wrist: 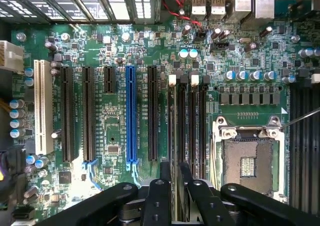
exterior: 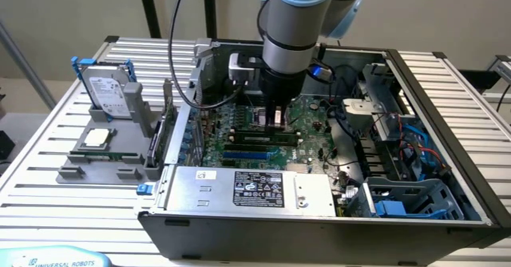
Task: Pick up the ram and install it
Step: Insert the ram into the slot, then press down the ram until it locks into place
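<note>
While I hang straight down into the open computer case, my gripper sits low over the green motherboard, right above the bank of long black memory slots beside the bare processor socket. In the wrist view my two dark fingers stand a little apart, one on each side of a single slot line, and the ram runs between them on its edge, lined up with that slot and apparently down in it. I judge my hand to be loosened rather than clamped, since a thin gap shows beside the stick, though I cannot tell whether either pad brushes it. In the exterior view the ram lies as a slim green strip with dark chips just below my fingertips, parallel to the neighbouring slots. Well apart from me, toward the exterior view's left, a grey tray on the slatted table carries a silver hard drive in a blue-edged frame, a small square processor chip, and a second green stick lying flat in its holder.
</note>
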Controlling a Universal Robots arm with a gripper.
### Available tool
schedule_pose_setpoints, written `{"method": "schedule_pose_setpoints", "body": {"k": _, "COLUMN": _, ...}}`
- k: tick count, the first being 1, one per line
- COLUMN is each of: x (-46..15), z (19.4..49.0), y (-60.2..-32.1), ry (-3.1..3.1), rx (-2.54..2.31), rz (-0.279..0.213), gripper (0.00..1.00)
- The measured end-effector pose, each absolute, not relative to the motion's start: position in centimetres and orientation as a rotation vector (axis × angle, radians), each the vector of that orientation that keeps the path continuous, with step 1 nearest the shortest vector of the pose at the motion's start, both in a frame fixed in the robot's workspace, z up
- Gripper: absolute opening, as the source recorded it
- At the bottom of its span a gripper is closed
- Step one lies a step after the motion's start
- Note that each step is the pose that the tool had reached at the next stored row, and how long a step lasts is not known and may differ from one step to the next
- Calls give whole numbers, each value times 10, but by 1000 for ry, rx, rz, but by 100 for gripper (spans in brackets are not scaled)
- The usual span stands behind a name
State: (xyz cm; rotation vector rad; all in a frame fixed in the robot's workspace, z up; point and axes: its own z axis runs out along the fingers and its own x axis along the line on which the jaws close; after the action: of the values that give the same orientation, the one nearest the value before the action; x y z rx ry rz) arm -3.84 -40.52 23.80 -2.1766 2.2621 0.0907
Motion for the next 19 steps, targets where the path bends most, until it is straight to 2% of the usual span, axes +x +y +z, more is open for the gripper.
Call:
{"method": "schedule_pose_setpoints", "body": {"k": 5, "x": -38, "z": 248, "y": -405, "ry": 2262, "rx": -2176, "rz": 91, "gripper": 20}}
{"method": "schedule_pose_setpoints", "body": {"k": 6, "x": -38, "z": 248, "y": -405, "ry": 2261, "rx": -2176, "rz": 92, "gripper": 13}}
{"method": "schedule_pose_setpoints", "body": {"k": 7, "x": -38, "z": 248, "y": -405, "ry": 2261, "rx": -2176, "rz": 92, "gripper": 11}}
{"method": "schedule_pose_setpoints", "body": {"k": 19, "x": -38, "z": 248, "y": -405, "ry": 2261, "rx": -2176, "rz": 93, "gripper": 11}}
